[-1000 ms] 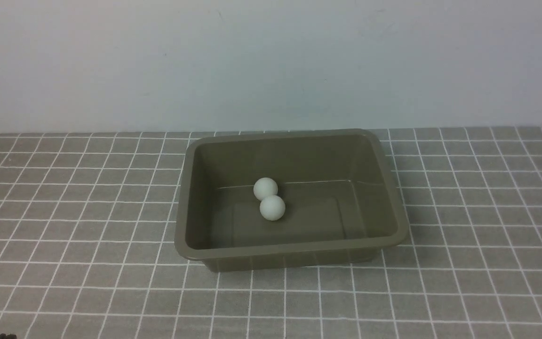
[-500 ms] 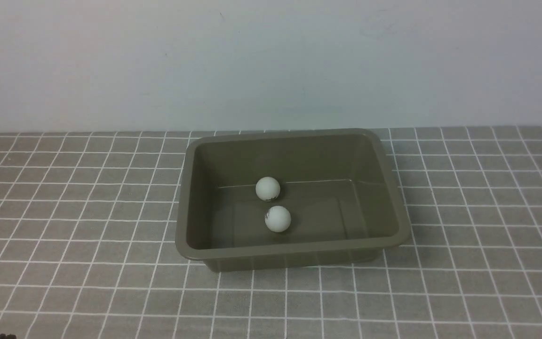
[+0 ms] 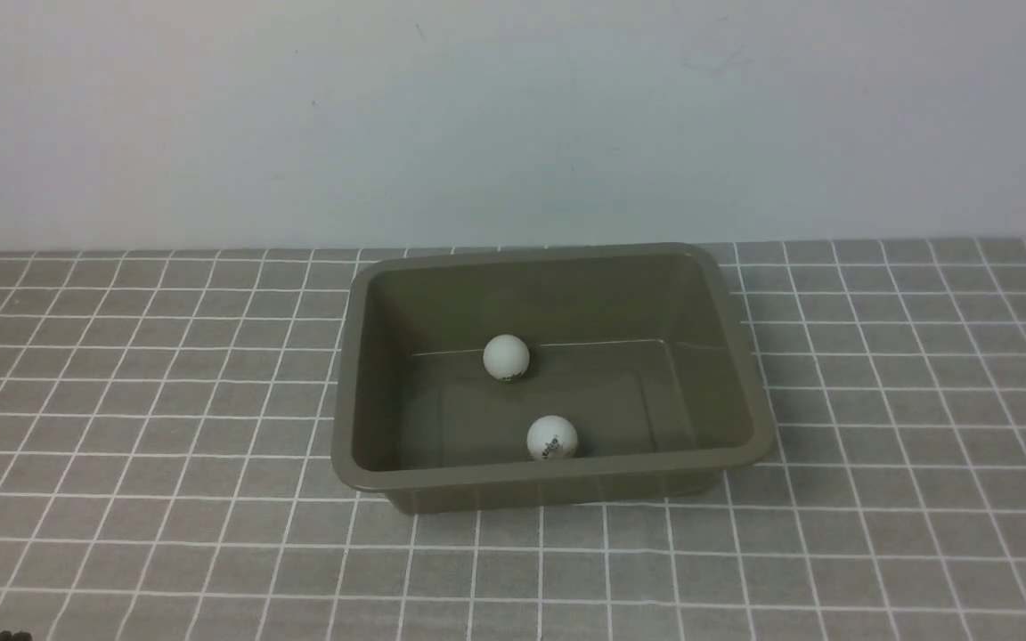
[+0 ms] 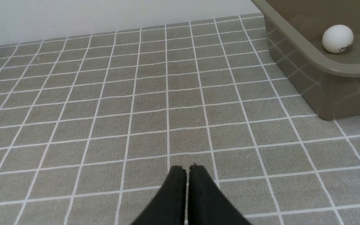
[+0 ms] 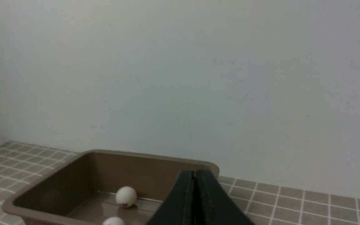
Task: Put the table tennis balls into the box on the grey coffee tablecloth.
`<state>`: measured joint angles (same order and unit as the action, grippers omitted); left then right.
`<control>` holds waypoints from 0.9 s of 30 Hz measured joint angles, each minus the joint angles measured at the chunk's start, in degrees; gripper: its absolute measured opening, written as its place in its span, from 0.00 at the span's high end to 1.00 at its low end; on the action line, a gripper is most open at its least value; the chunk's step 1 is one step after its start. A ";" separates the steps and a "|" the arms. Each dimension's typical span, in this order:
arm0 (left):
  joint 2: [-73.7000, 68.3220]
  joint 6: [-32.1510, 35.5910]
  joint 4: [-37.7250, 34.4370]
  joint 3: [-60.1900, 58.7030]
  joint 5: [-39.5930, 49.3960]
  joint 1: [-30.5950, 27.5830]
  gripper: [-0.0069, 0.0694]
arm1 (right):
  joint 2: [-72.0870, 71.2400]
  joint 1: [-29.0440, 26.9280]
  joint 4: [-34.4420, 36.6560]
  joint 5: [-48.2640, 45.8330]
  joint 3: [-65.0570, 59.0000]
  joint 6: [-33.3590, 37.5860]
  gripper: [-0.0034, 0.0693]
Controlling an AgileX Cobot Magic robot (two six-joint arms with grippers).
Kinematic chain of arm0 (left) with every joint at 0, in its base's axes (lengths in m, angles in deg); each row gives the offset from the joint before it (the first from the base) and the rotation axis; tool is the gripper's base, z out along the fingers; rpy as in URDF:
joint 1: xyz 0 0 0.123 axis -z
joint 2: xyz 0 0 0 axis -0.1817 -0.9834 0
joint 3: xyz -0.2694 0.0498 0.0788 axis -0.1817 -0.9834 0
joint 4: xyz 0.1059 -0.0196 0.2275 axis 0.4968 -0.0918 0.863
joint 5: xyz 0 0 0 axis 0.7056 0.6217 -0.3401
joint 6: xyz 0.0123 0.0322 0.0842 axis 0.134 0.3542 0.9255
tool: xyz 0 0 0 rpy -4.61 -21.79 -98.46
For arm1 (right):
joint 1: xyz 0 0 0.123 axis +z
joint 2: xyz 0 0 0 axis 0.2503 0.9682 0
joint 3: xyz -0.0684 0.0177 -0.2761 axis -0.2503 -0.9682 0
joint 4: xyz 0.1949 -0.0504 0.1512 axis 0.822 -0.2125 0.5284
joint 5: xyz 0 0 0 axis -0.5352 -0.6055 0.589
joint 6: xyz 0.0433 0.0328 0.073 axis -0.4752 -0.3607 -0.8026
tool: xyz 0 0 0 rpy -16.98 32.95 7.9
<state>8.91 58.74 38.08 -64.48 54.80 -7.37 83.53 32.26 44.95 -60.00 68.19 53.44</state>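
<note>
Both balls are lying inside the box (image 3: 554, 369), which is sitting at centre frame in the front view on the cloth (image 3: 139, 427) covering the worktop. The far ball (image 3: 506, 357) is resting at the foot of the rear wall, centre-left of the box floor. The near ball (image 3: 552, 437) is sitting against the front wall, well apart from the first. Each ball is showing a small dark printed logo; the writing is too small to read.

The cloth is lying bare on all sides of the box, with wide room at frame left, right and bottom. A plain wall is closing off the top of the frame.

In the left wrist view, the left gripper (image 4: 187, 169) is showing its fingers pressed together, holding nothing, low over bare cloth, well apart from the box corner at upper right. In the right wrist view, the right gripper (image 5: 194, 173) is likewise closed and holding nothing, hanging in front of the box.
</note>
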 joint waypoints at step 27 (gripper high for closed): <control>0.00 0.00 -0.05 0.00 0.06 0.00 0.92 | -0.79 -17.76 -3.55 -5.24 -12.63 -0.44 0.97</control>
<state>8.91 58.74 38.03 -64.48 54.86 -7.37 82.75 14.49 41.40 -65.24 55.57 53.00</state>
